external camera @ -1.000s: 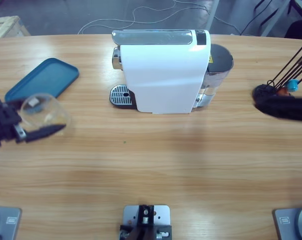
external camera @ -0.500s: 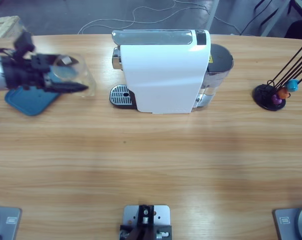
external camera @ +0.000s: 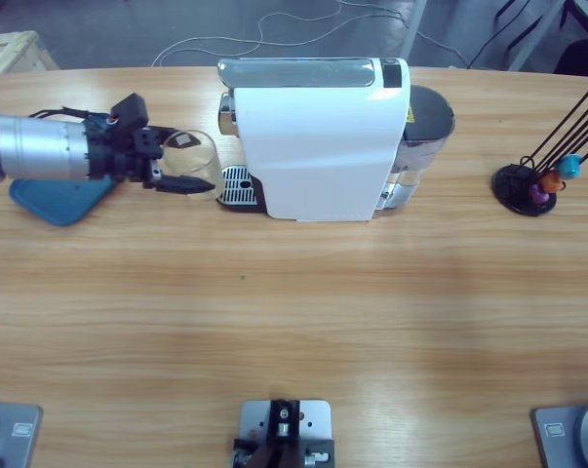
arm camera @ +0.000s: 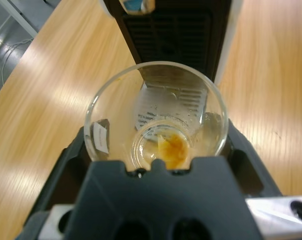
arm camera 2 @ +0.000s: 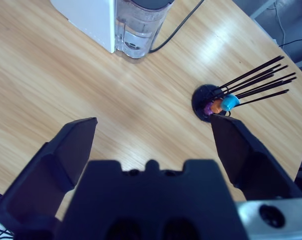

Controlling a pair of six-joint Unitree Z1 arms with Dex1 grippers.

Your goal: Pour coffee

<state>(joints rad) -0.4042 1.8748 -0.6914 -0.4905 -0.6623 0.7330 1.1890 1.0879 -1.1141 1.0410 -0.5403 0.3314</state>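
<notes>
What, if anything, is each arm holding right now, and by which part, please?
The left tool holds a clear glass cup, one jaw on each side of its wall, beside the coffee machine. The right tool is open and holds nothing.

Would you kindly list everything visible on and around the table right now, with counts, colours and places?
Coffee machine: one, white, centre back of the table.
Drip tray: one, silver grille, at the machine's left foot.
Water tank: one, clear with dark lid, right of the machine.
Glass cup: one, clear with amber residue, held beside the drip tray.
Tray: one, blue, far left.
Capsule holder: one, black wire, right edge.
Left gripper: black, clamping the cup.
Right gripper: black, open above the table.
</notes>
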